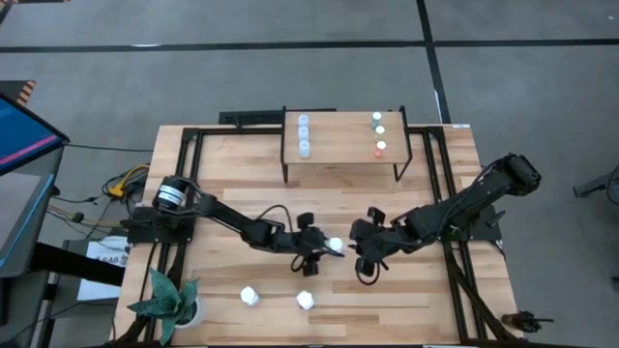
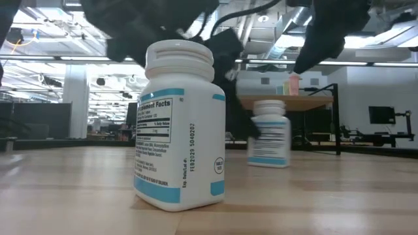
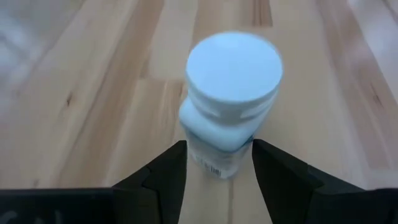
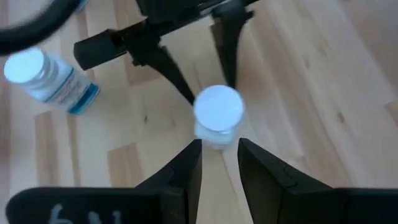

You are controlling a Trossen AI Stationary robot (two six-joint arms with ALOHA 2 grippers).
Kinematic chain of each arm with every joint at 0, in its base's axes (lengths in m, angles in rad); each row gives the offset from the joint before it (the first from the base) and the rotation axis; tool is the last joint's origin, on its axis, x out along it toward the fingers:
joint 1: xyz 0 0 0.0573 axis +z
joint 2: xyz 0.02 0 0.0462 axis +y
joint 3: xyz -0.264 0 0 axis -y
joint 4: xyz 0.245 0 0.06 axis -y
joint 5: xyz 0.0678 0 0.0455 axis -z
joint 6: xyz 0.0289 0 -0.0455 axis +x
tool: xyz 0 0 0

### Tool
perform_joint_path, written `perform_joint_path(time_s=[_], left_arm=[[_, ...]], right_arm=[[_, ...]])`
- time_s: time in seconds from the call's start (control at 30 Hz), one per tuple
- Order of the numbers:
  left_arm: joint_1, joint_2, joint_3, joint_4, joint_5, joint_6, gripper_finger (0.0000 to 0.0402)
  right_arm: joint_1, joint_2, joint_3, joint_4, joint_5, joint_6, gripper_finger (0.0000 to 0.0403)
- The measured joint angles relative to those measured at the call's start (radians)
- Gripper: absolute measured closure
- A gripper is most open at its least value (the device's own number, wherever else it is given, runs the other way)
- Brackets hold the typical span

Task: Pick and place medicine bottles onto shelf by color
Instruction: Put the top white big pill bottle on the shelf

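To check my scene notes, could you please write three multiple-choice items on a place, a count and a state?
1. One white bottle sits: A on the shelf; B on the table between the left claw and right claw; C on the floor.
2. Bottles on the shelf: A three; B six; C nine.
3. The nearest bottle in the low view is: A upright and capped; B lying down; C uncapped.

B, the high view shows a claw on either side of it.
B, three stand at each end.
A, it stands on its base with the lid on.
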Motion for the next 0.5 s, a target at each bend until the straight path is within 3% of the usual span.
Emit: perform_joint_path(time_s=[0.2, 0.5], left_arm=[[0.016, 0.011, 0.062, -0.049, 0.028, 0.04, 0.0232], [-0.004, -0.086, 0.09, -0.327, 0.054, 0.015, 0.0232]], right_arm=[[0.003, 0.0, 0.0, -0.053, -0.03, 0.048, 0.0276], [0.015, 0.0, 0.0, -0.106, -0.03, 0.105, 0.0276]])
